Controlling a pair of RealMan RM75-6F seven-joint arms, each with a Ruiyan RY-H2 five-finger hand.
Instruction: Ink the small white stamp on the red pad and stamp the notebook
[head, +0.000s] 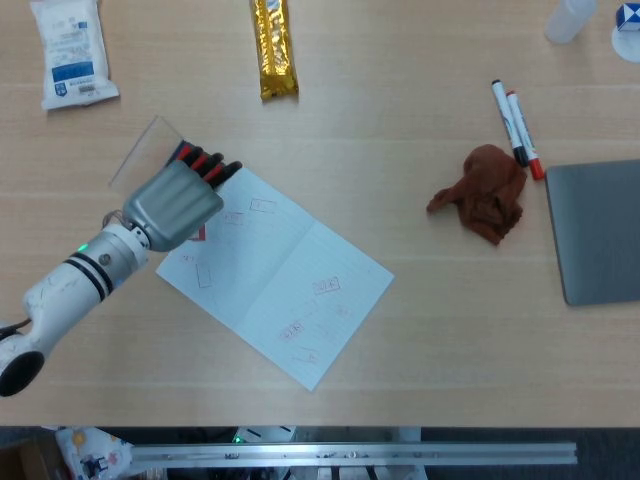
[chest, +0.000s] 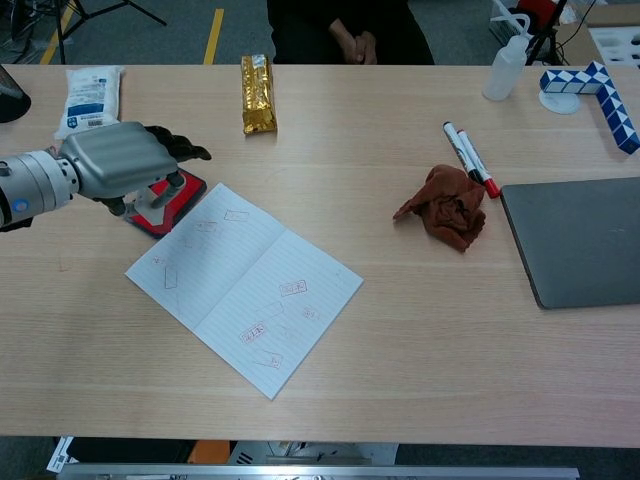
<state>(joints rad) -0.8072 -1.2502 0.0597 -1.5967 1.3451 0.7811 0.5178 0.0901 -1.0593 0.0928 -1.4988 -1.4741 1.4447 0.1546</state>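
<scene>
open notebook w/ red stamp marks lies nearest on the table, left hand hangs over the red pad at its far-left corner, fingers curled around the stamp; right hand out of frame.

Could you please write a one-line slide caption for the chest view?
Left hand raised above the red ink pad, beside the open notebook on the table.
</scene>
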